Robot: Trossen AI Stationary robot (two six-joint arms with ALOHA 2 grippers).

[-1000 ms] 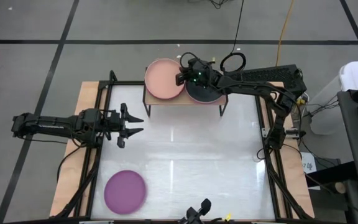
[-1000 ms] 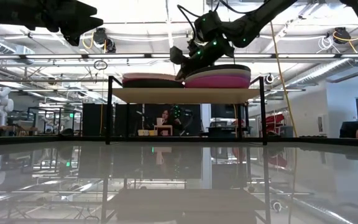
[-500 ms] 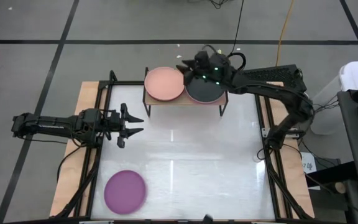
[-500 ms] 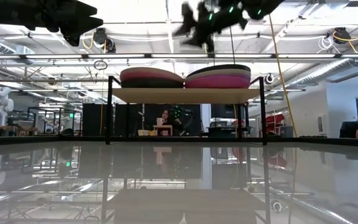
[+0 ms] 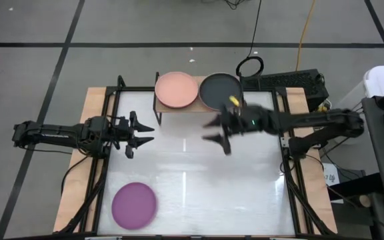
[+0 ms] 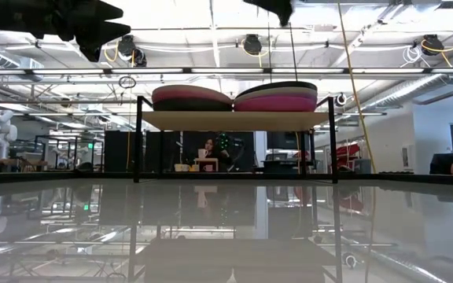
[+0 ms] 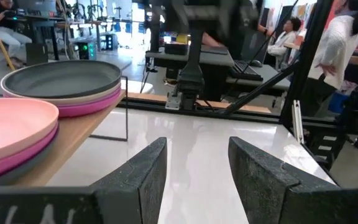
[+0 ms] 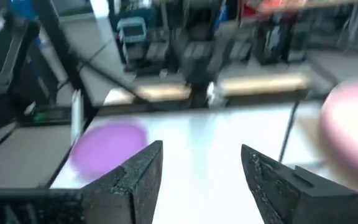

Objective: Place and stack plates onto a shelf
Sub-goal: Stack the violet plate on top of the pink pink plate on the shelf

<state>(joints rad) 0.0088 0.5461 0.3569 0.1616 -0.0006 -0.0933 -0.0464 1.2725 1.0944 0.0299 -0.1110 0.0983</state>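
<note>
The light-wood shelf [image 5: 199,107] stands at the table's far edge and bears two stacks of plates. The left stack [image 6: 192,98] is topped by a peach plate [image 5: 177,89]. The right stack [image 6: 277,96] is topped by a black plate [image 5: 219,91] over a magenta one. A purple plate [image 5: 134,203] lies flat on the table at the near left. My right gripper [image 5: 209,132] hangs open over the table's middle, in front of the shelf, and holds nothing. My left gripper [image 5: 151,133] waits open at the table's left, pointing right.
The shelf's black legs [image 6: 138,141] stand on the glossy white tabletop [image 5: 192,180]. A black frame [image 5: 105,133] runs along the table's edges. People sit in the room beyond the table [image 6: 209,149]. Open tabletop lies between the shelf and the purple plate.
My right gripper has opened and let go of the peach plate, which stays on top of the left stack. It rose off the shelf, then swung back toward the table's near edge, and now hangs over the table's middle. The peach plate's stack has shifted slightly on the shelf.
</note>
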